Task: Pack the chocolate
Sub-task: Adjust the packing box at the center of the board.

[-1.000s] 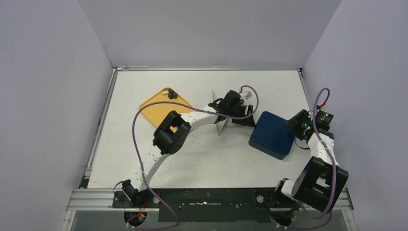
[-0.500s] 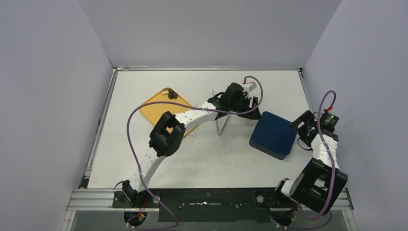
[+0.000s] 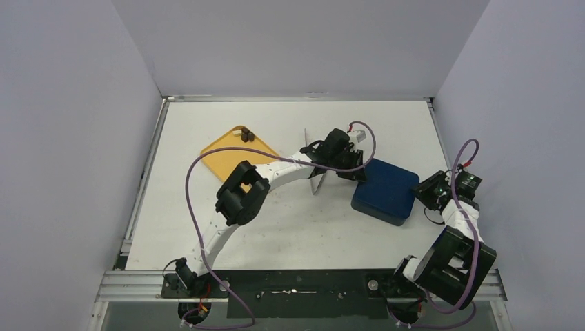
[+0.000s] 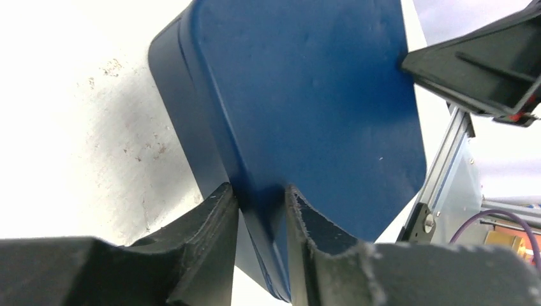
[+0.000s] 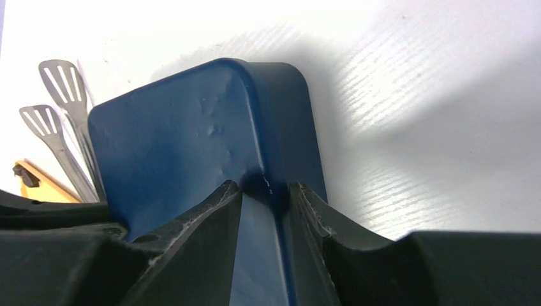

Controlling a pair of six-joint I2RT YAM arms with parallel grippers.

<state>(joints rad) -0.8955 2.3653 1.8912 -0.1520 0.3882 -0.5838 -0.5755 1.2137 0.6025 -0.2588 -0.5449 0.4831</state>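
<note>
blue box point(image 5: 191, 146): smooth matt plastic, faintly dented | tongs point(image 5: 56, 70): shiny metal | table point(image 5: 415, 95): matt, faintly stained

A white, faintly speckled table point(image 3: 290, 234) filled the middle of the frame. Plain lavender walls point(image 3: 296, 41) rose at left, top and right, evenly lit; a metal rail point(image 3: 131, 284) crossed the bottom

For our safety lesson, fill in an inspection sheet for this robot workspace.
Surface: white table, fine dark specks.
Job's things: dark chocolate pieces on orange tray; blue box.
Clutter: metal tongs beside the box.
Pincers: left pincer and right pincer each clamp an edge of the blue box.
Cables: purple cables loop over both arms.
Surroundings: plain pale walls on three sides.
</note>
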